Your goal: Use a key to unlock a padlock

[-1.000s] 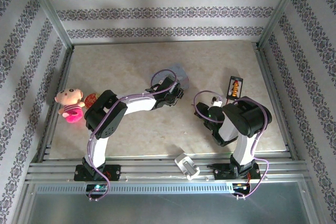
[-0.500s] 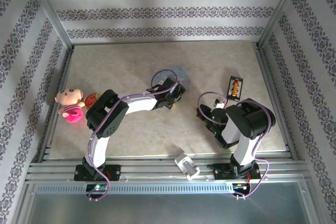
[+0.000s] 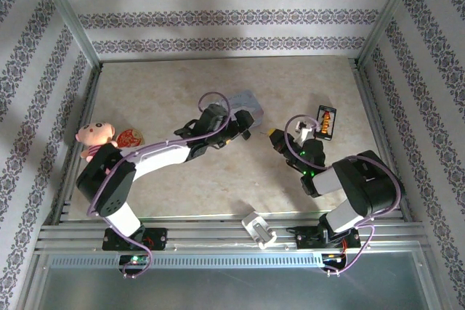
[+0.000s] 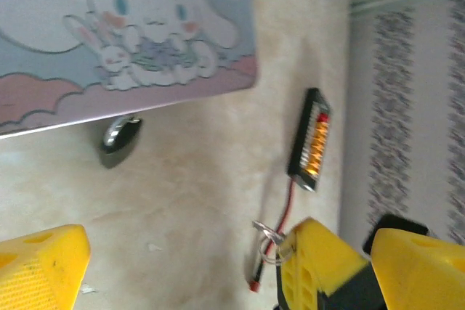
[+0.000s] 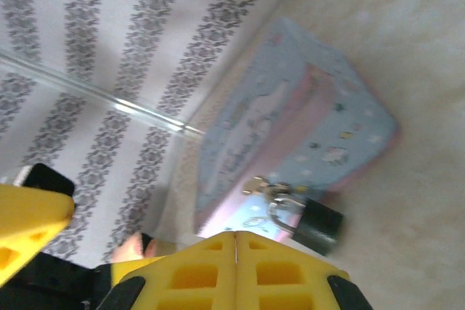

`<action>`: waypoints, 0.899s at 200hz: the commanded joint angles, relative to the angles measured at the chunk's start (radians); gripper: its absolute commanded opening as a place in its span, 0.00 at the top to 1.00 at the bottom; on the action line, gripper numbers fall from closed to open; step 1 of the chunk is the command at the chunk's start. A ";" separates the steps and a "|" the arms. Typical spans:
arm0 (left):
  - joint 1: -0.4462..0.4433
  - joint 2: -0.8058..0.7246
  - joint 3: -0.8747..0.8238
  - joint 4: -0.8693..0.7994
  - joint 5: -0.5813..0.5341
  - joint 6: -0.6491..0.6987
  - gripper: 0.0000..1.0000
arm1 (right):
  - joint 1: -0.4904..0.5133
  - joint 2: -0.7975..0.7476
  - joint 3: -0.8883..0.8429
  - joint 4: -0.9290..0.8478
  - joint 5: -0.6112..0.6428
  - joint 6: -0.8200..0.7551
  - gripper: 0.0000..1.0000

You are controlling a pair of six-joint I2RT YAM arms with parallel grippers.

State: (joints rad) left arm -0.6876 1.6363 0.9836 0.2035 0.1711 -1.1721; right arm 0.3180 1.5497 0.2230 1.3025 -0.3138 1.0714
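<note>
Two yellow-fingered grippers meet at mid-table, the padlock lying just ahead of them. Nearest the arms' bases, a white boxy piece with a grey end sits on the metal rails at the table's front edge. At the left edge lies a pink plush toy, with a round reddish item beside it.

Farther in, the left gripper stands with its fingers spread wide and nothing between them. The right gripper faces it from the right, fingers pressed flat together on the key, which shows as little more than silvery rings jutting from the fingertips; its blade is too small to make out.

Just beyond both grippers the padlock, black-bodied with a silvery shackle, rests on the beige table against the near edge of a pale blue tin box. Whether it touches the tin cannot be told. The tin, printed with a white long-eared cartoon figure and banded in pink along its side, lies flat with its lid closed, so whatever it holds is hidden; nothing sits on top of it.

To the right of the tin, well apart from it, a small black device with an orange face lies on the table, and a thin red cable trails from it toward the right gripper. Striped, patterned wallpaper closes the scene behind.
</note>
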 commanded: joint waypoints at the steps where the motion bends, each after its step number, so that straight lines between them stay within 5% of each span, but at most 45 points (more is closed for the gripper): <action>1: 0.049 0.019 -0.087 0.344 0.215 0.063 0.01 | -0.003 -0.030 0.043 0.007 -0.087 0.049 1.00; 28: 0.060 0.097 -0.060 0.449 0.342 0.001 0.02 | -0.002 -0.052 0.062 0.015 -0.095 0.076 1.00; 61: 0.062 0.189 -0.031 0.661 0.409 -0.093 0.23 | 0.008 -0.076 0.062 0.014 -0.091 0.090 1.00; 180: 0.061 0.239 -0.066 0.820 0.409 -0.183 0.53 | 0.010 -0.082 0.046 0.044 -0.065 0.121 1.00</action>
State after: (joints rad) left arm -0.6319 1.8545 0.9260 0.9390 0.5682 -1.3376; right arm 0.3187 1.4685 0.2684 1.2976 -0.3832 1.1770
